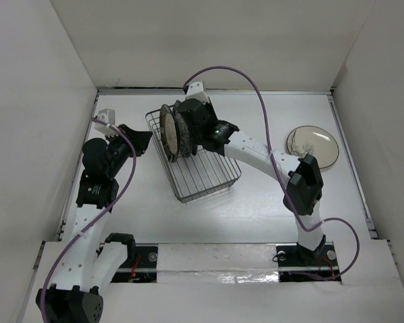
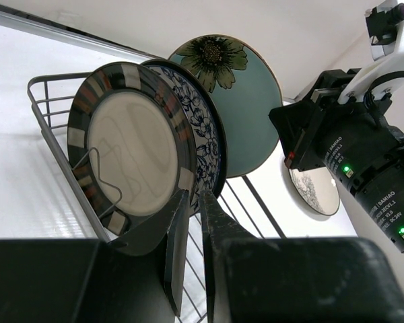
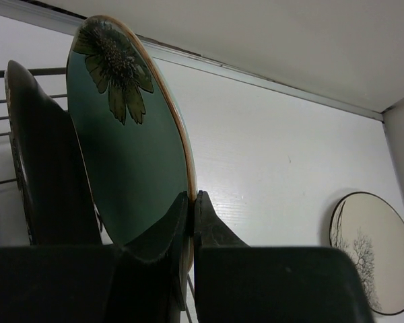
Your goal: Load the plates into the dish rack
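The dish rack (image 1: 209, 176) stands mid-table. Three plates stand on edge at its far-left end: brown-rimmed cream (image 2: 128, 145), blue-and-white floral (image 2: 207, 138) and pale teal with flower (image 2: 249, 108). My right gripper (image 3: 192, 197) is shut on the teal plate's (image 3: 128, 148) rim and holds it upright in the rack, next to the floral plate's dark back (image 3: 40, 168). My left gripper (image 2: 195, 198) is slightly open and empty, just outside the rack's left side (image 1: 147, 138). The cream plate with branch motif (image 1: 312, 145) lies flat on the table at right. I cannot make out the dark brown speckled plate.
White walls close in the table at left, back and right. The right arm (image 1: 269, 158) reaches across over the rack's right half. The rack's near part (image 1: 205, 185) holds no plates. The branch plate also shows in both wrist views (image 2: 316, 192) (image 3: 374, 252).
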### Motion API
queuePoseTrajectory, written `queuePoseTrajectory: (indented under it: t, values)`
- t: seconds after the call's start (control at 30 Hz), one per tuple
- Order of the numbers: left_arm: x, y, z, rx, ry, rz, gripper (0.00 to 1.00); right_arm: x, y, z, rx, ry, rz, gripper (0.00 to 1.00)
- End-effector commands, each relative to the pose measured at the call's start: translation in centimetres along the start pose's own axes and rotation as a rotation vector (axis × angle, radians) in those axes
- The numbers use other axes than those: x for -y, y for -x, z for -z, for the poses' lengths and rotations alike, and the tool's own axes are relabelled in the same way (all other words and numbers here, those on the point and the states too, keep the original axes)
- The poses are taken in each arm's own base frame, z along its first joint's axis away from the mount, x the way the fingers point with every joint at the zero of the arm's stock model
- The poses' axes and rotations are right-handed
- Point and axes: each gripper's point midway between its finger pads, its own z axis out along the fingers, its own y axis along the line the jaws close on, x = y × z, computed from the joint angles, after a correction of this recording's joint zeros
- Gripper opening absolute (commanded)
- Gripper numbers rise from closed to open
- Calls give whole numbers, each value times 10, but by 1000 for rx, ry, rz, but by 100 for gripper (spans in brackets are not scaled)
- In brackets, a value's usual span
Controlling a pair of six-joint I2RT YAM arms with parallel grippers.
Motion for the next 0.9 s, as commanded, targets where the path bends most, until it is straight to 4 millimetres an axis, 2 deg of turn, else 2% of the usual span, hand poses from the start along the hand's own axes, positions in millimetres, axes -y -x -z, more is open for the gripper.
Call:
queuePoseTrajectory:
  t: [0.0,0.17,0.23,0.5,0.63,0.8,0.87]
  values:
    - [14,11,1,36,-58,-20,10,13,39,8,88,-58,-74,0]
    - [13,11,0,35,-50,-20,10,36,59,14,130,-94,-110,0]
    - [13,9,0,32,-59,-16,10,39,62,15,132,-104,-104,0]
    - [13,10,0,38,-57,-18,10,37,50,12,113,-117,-71,0]
    - [13,10,-3,28,-59,-13,10,27,47,12,108,-93,-50,0]
    - [11,11,-2,33,-45,-16,10,-5,25,9,76,-35,-29,0]
    - [12,7,-3,20,-57,-12,10,-10,18,6,61,-38,-22,0]
